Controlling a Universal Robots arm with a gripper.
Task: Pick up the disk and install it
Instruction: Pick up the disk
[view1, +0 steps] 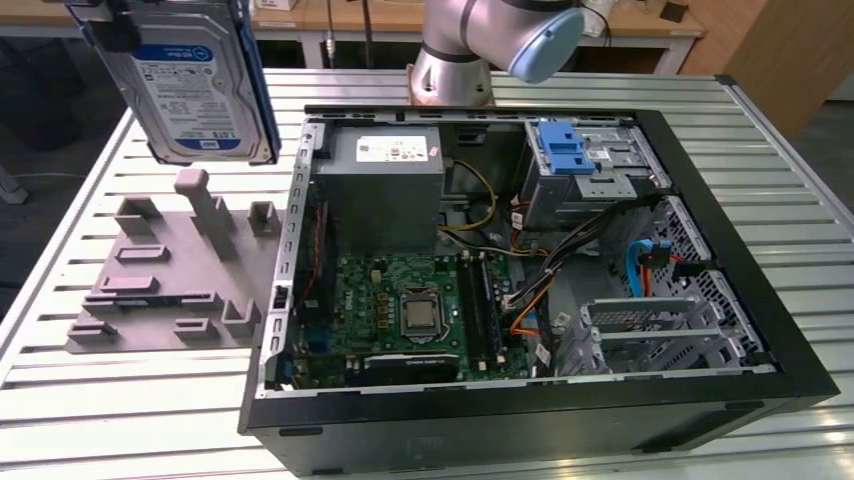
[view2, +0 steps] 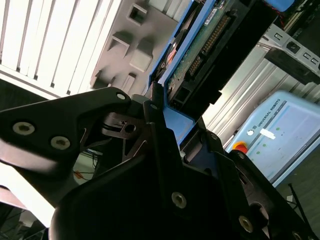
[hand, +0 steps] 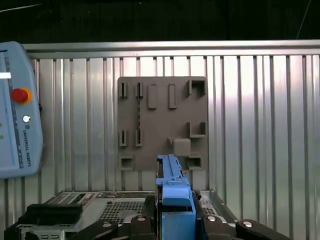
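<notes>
This looks like a robotics lab or test workshop. A ribbed metal tabletop (view1: 134, 420) carries an opened desktop computer case (view1: 534, 430), its boards and cables bare, beside a grey moulded fixture plate (view1: 147, 290). A robot arm (view1: 461, 55) is mounted at the tabletop's far edge. A control pendant (hand: 15, 110) with a red stop button (hand: 20, 95) sits by the tabletop, and wooden desks (view1: 387, 20) stand behind.
</notes>
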